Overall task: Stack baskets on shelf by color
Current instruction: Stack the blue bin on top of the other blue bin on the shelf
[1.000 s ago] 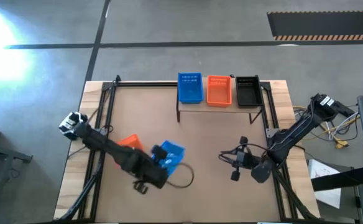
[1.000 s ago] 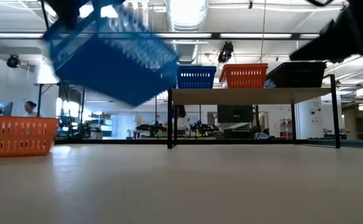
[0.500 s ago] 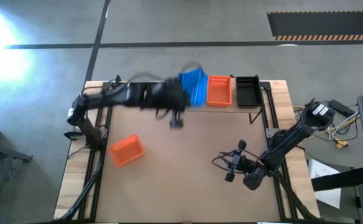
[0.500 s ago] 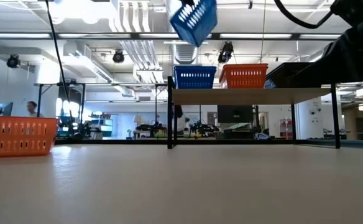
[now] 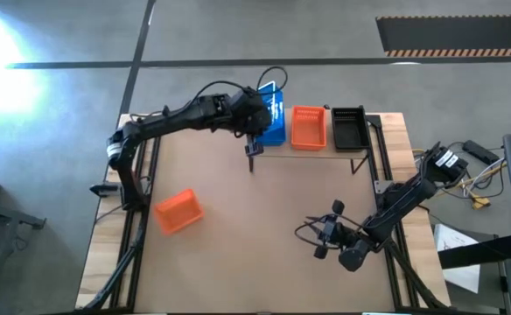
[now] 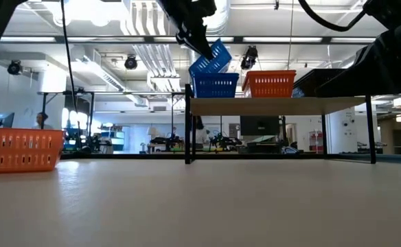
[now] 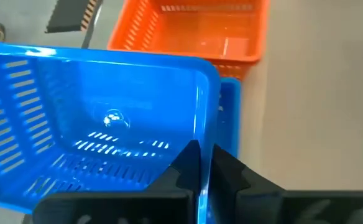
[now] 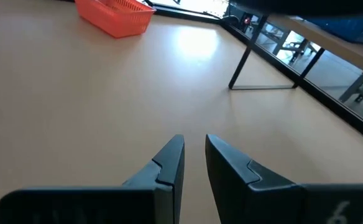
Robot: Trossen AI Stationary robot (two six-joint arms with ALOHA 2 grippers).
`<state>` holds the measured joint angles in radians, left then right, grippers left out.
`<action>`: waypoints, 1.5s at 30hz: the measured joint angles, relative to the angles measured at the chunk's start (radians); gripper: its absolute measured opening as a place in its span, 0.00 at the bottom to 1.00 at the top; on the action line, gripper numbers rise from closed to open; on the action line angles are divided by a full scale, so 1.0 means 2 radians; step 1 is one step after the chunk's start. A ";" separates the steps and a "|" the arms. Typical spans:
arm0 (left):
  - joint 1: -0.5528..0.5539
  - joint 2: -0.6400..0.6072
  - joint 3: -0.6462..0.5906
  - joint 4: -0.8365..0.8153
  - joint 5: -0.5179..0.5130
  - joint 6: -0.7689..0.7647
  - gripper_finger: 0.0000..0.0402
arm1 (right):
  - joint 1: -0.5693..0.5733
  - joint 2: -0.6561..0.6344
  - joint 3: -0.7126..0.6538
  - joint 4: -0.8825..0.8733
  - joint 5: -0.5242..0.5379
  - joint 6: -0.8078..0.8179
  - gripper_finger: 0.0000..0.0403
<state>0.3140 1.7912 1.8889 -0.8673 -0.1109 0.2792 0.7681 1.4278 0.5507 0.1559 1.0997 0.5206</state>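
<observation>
My left gripper (image 7: 201,152) is shut on a blue basket (image 6: 211,57), which it carries tilted just above another blue basket (image 6: 216,86) at the left end of the shelf (image 6: 276,105). An orange basket (image 5: 307,127) and a black basket (image 5: 349,129) stand beside that one on the shelf's plank. A second orange basket (image 5: 178,212) rests on its bottom at the table's near left. My right gripper (image 5: 319,238) hovers low at the near right, open by a narrow gap, with nothing between its fingers. My left gripper holds the blue basket by one of its walls (image 7: 201,127), close to a corner. One finger is inside the basket and one outside, pinching the wall. The fingers slant down from the table's left and near side. The basket is lifted clear and tilted; whether it touches the basket below, I cannot tell.
The shelf's dark legs (image 8: 242,62) stand on the table at the far side. A dark metal frame (image 5: 146,166) runs along the table's left and right edges. Bare tabletop (image 5: 264,219) lies between the shelf and the near edge.
My left gripper has swung up from the table's near left toward the far edge, carrying the blue basket to just above the shelf's blue basket, and has rolled on the way. My right gripper has sunk a little.
</observation>
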 joint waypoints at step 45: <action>-0.021 0.004 0.001 -0.028 0.026 0.008 0.29 | 0.000 0.000 0.000 0.001 0.000 0.000 0.15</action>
<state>0.2726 1.7998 1.8902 -0.9233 -0.0581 0.2951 0.7681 1.4284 0.5499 0.1585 1.0996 0.5205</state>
